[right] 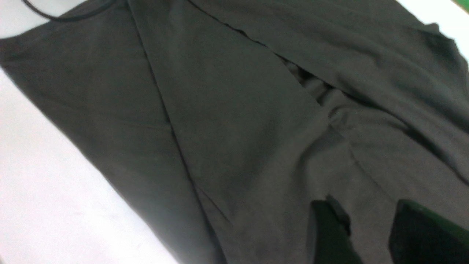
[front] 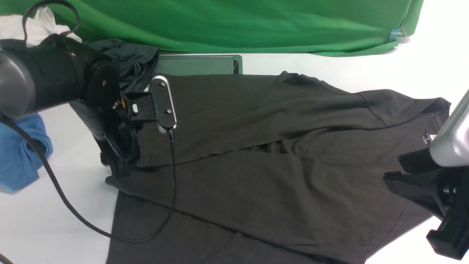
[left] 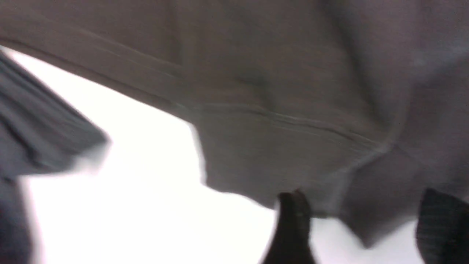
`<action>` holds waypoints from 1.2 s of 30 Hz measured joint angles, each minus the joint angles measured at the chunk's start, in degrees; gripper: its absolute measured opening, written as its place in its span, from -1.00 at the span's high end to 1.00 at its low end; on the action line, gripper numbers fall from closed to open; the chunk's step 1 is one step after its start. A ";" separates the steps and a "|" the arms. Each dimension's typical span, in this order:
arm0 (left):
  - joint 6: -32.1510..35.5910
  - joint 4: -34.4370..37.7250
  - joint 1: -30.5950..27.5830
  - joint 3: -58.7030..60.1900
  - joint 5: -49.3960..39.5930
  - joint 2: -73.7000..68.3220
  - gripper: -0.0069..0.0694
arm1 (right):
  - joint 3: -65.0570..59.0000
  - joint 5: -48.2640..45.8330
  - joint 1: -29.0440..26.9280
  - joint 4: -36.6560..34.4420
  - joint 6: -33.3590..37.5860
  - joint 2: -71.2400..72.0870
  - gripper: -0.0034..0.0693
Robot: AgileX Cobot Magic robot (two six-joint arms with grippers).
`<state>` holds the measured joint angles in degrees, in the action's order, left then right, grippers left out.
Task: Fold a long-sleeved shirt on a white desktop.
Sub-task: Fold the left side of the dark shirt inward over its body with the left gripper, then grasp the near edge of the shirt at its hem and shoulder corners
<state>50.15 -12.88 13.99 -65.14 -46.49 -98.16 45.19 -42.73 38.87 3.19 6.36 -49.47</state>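
Observation:
The long-sleeved shirt [front: 274, 176] lies spread on the white desktop [front: 55, 220], dark brownish-black, with both sleeves laid across its body and the neck label at the right. My left gripper [front: 114, 171] hangs at the shirt's left edge. In the left wrist view its fingers [left: 293, 223] stand wide apart, open, and a loose corner of the shirt [left: 293, 91] lies between them, unclamped. My right gripper [front: 401, 176] hovers over the shirt near the collar. In the right wrist view it [right: 370, 220] is open, with flat shirt fabric [right: 238, 128] showing through the gap.
A blue garment [front: 18, 154] lies at the left edge and a charcoal-grey garment [front: 128, 58] behind my left arm. The green-framed tray [front: 198, 64] sits before the green backdrop [front: 238, 22]. My left arm's black cable [front: 172, 165] trails over the shirt.

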 joint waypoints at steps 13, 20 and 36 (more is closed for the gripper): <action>-15.58 8.73 13.06 0.31 -8.45 13.61 0.77 | 6.38 -9.53 -13.11 0.31 -7.29 -21.02 0.24; -3.13 17.04 13.30 8.57 -20.44 16.11 0.68 | 7.21 -10.83 -13.24 -2.24 -5.19 -21.76 0.24; 5.94 3.21 13.15 35.41 -2.00 16.85 -0.59 | 7.21 -11.00 -13.24 -4.55 -3.32 -19.84 0.24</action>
<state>56.08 -9.67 27.14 -29.73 -48.49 -81.31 52.40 -53.73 25.63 -1.36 3.04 -69.31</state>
